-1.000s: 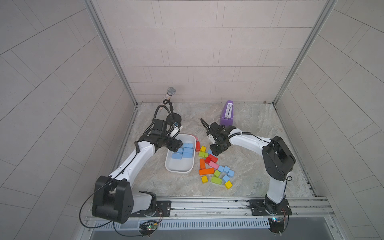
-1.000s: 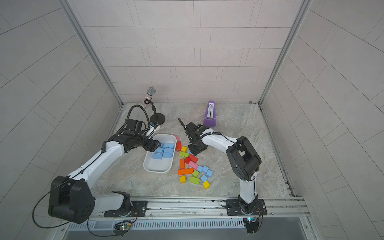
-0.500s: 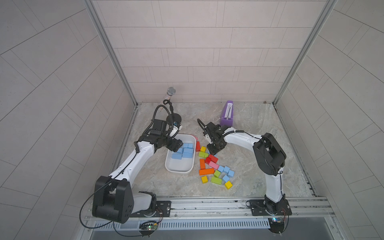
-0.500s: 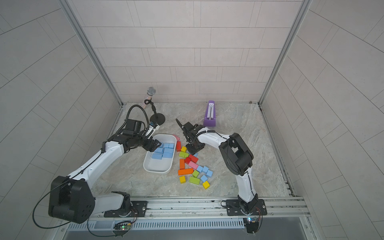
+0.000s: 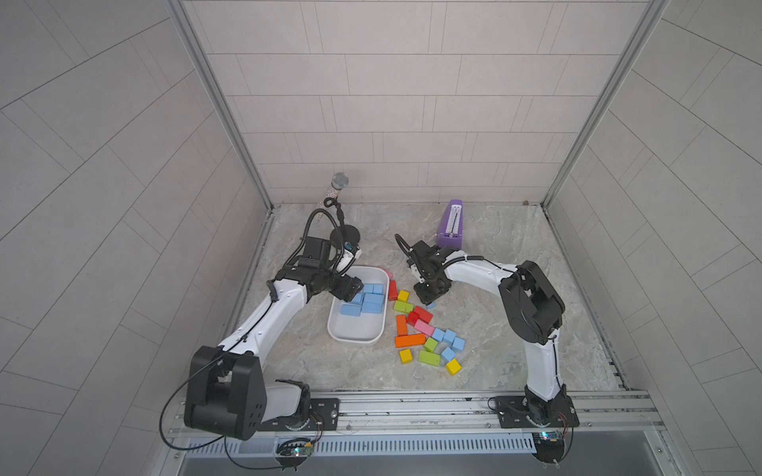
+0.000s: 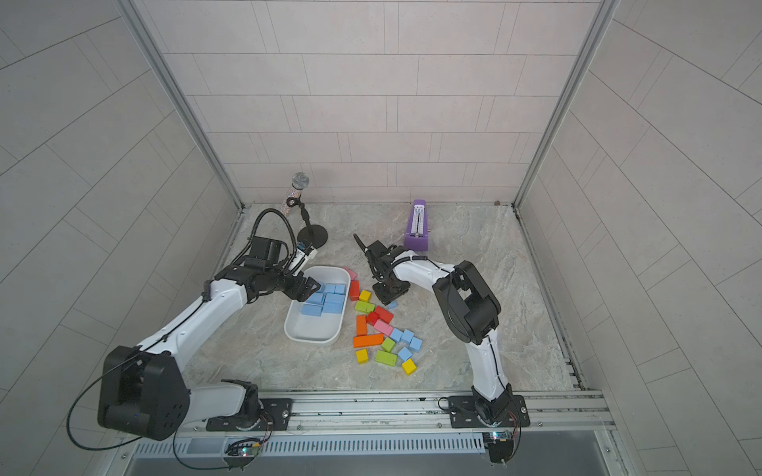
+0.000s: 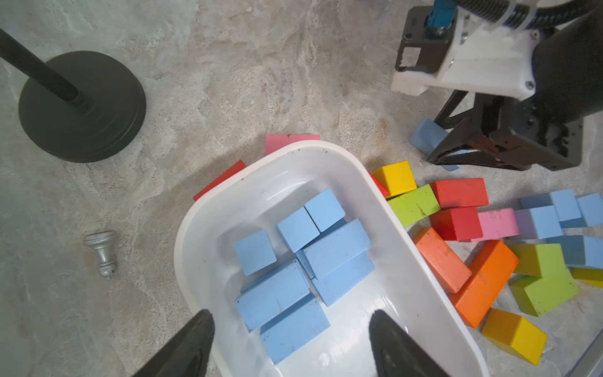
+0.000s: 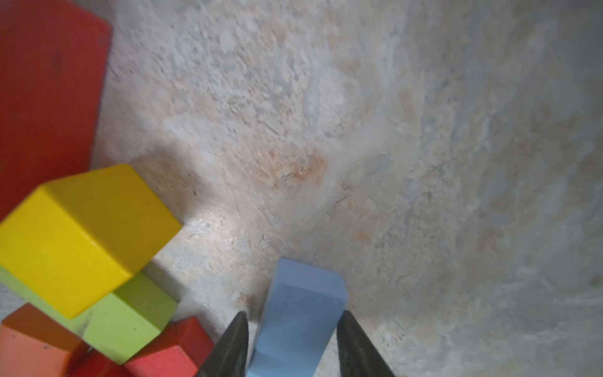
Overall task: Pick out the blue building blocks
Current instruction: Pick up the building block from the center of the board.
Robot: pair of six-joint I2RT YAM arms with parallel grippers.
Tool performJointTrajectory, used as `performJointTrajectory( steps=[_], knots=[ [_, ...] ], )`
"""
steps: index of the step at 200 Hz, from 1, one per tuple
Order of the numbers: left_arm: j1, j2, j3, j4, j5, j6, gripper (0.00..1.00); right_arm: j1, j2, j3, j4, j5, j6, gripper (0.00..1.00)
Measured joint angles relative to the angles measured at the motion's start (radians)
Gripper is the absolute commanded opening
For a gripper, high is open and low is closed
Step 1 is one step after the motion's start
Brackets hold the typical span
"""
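1. Sky-blue pieces are being gathered in the white tray [image 7: 228,209]: at least seven blue building blocks [image 7: 336,248], cubes and longer bricks alike, are lying packed together inside it, some being partly covered by others.
2. The left gripper [image 7: 290,313] is being held over one end of that tray, its fingers spread wide and nothing being clasped between them.
3. One blue block [image 8: 303,293] is being straddled by the right gripper [image 8: 293,312] on the stone-patterned table [image 8: 424,130]. One finger is being shown right against the block and a thin gap is being shown at the other. Whether the block is actually being squeezed cannot be told.
4. Close beside that block, a yellow cube [image 8: 81,235] is being seen touching a green brick [image 8: 130,313], with a red brick [image 8: 49,81] just beyond them.
5. Four loose blue cubes [image 5: 449,336] are lying among the mixed colours on the table, to the right of the tray. They are clustered next to a pink brick [image 5: 424,327] and near an orange brick [image 5: 409,340].
6. A purple metronome [image 5: 451,224] is standing upright toward the back wall, behind the right gripper.
7. A microphone stand [image 5: 340,214] is standing at the back near the left arm. A small silver pawn-shaped piece [image 7: 102,253] is lying on its side on the table, near the stand's round base and the tray.
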Motion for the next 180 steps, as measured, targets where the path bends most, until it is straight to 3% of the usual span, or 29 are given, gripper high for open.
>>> performJointTrajectory(
  steps=[39, 81, 105, 147, 180],
  knots=[
    [0.0, 0.002, -0.003, 0.002, 0.005, 0.0, 0.8, 0.013, 0.0, -0.011, 0.001, 0.002, 0.011, 0.44],
    [0.0, 0.002, -0.013, 0.016, 0.023, -0.001, 0.8, 0.015, -0.005, -0.025, 0.011, 0.004, 0.032, 0.17],
    [0.0, 0.002, -0.024, 0.03, 0.047, -0.012, 0.78, 0.015, -0.039, -0.073, 0.054, 0.007, 0.042, 0.15],
    [0.0, 0.002, -0.076, 0.12, 0.207, -0.081, 0.75, 0.014, -0.301, -0.275, 0.216, -0.072, 0.04, 0.12],
    [0.0, 0.001, -0.141, 0.27, 0.38, -0.2, 0.75, 0.018, -0.578, -0.452, 0.487, -0.187, 0.043, 0.13]
  ],
)
